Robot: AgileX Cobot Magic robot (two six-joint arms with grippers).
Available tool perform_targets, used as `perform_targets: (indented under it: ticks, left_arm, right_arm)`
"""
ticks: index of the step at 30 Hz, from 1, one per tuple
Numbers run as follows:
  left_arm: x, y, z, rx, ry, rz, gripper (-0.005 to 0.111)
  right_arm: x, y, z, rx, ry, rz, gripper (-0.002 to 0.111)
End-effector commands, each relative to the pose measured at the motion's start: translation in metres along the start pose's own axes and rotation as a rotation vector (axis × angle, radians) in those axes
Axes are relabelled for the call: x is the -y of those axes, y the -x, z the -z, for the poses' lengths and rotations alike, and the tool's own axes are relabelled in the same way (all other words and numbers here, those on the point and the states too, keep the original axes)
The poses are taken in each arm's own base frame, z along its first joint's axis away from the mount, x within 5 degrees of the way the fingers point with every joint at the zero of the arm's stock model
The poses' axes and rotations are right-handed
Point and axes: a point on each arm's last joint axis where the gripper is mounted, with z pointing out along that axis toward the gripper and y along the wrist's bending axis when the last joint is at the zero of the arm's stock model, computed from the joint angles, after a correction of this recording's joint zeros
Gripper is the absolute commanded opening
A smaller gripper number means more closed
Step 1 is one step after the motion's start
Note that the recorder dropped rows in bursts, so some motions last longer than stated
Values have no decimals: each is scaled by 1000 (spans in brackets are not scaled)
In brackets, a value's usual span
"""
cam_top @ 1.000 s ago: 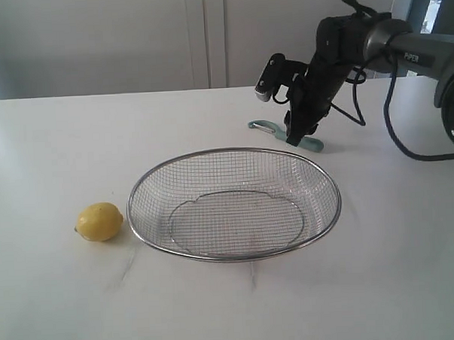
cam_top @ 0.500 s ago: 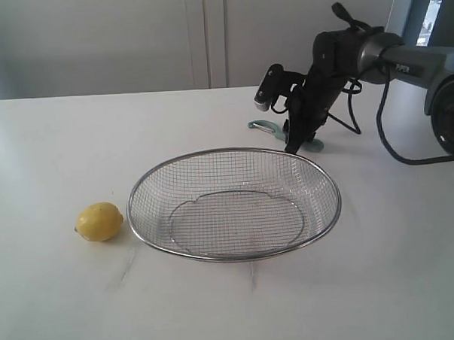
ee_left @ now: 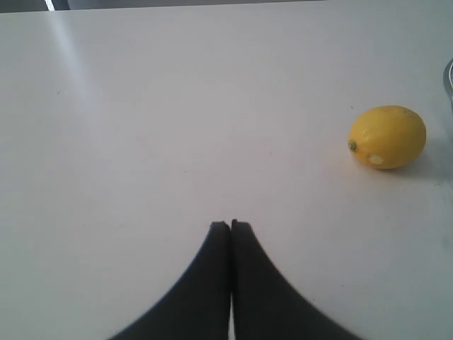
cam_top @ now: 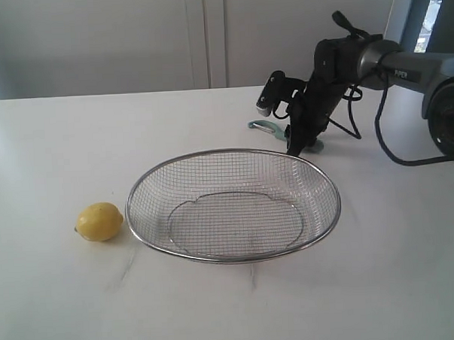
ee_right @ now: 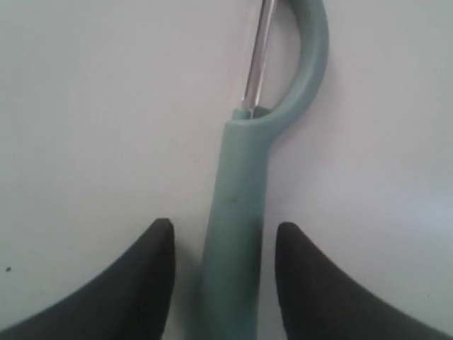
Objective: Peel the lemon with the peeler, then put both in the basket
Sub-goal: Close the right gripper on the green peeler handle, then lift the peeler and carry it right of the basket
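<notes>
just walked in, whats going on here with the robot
The right hand is down over the peeler on the far side of the basket, its jaws open on either side of the teal handle, not gripping it. The left hand is shut and empty over the table. The lemon lies whole beside the basket, which holds nothing.

Black gripper (cam_top: 293,145), grey arm (cam_top: 404,59), looping black cables (cam_top: 379,130).

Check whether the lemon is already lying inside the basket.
No, the lemon sits on the table outside the basket, beside its rim on the exterior view's left.
</notes>
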Motion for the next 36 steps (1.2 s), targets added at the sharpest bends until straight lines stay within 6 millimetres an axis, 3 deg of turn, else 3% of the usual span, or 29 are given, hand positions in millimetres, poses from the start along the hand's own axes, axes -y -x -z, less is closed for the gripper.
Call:
perform_targets:
  ticks: [1, 5, 9, 22, 36]
  left_arm:
    - [0, -1, 0, 2, 1, 9, 0]
    - [0, -1, 0, 2, 1, 9, 0]
    - [0, -1, 0, 2, 1, 9, 0]
    - [0, -1, 0, 2, 1, 9, 0]
    - [0, -1, 0, 2, 1, 9, 0]
  right_arm:
    - [5, -9, -2, -17, 4, -12, 28]
    - [6, -10, -2, -16, 3, -18, 9]
    - [8, -7, 5, -8, -2, -23, 0]
    - [15, 7, 74, 46, -6, -41, 0]
    - [-9, 17, 133, 94, 279, -120, 0]
